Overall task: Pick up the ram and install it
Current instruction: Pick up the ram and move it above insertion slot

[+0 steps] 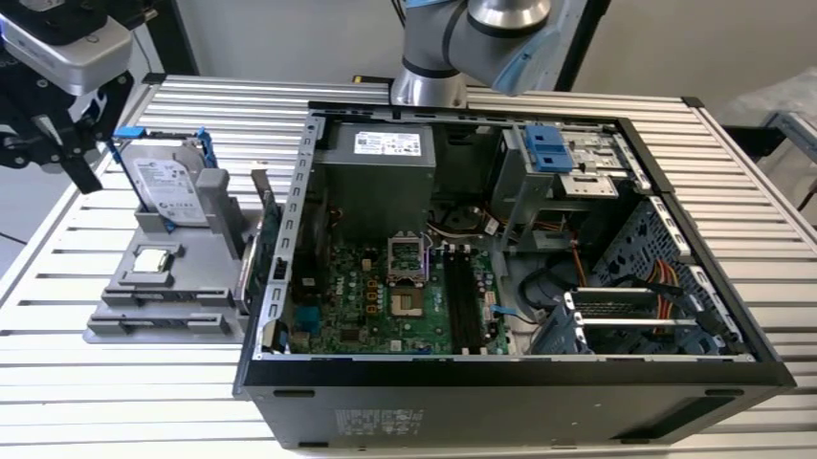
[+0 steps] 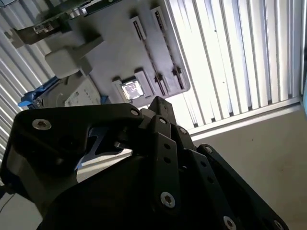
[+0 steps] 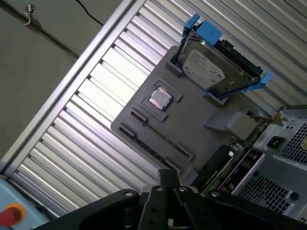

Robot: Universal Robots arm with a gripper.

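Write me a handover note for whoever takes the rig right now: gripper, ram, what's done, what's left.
Gripper: above the table at the exterior view's left, high over the grey fixture, touching nothing, no ram in it.
Ram: standing on edge in the long holders at the grey fixture's front.
Done: nothing that shows; the ram is not picked up.
Left: the whole job, pick-up and install. The motherboard's long slots look empty.
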